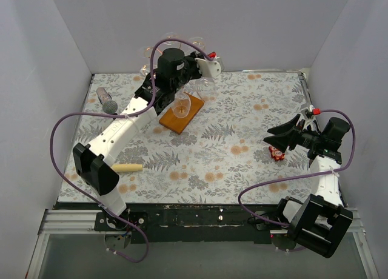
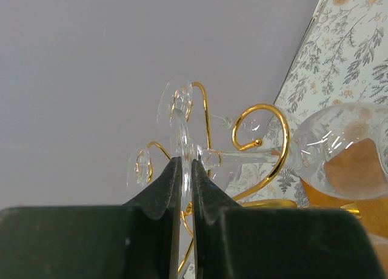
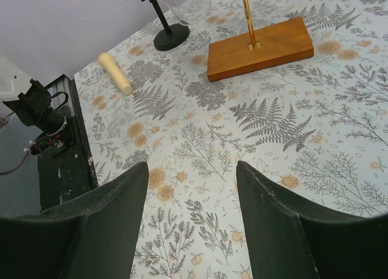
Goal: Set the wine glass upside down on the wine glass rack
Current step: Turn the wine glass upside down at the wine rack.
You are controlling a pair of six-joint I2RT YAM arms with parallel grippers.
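- Table: a fern-and-flower cloth fills the middle of the top view.
- Rack: its wooden base sits upper left of centre in the top view. Gold curled arms rise past my left wrist camera, at centre right there.
- My left claw: pressed together on the thin clear foot of the glass, at the bottom centre of the left wrist view, up among the rack's arms.
- My right claw: spread wide with nothing between the fingers, above bare cloth; in the top view it is at the right edge, well apart from the rack.
- Glass: the bowl is at the right edge of the left wrist view. The stem runs sideways from my fingers and crosses one gold curl; I cannot tell whether it is hooked in.
- Stand: black round foot, upper left in the right wrist view, just beside the base.
- Cream roll: lower left, near my left arm.
- Small red thing: on the cloth below my right claw.
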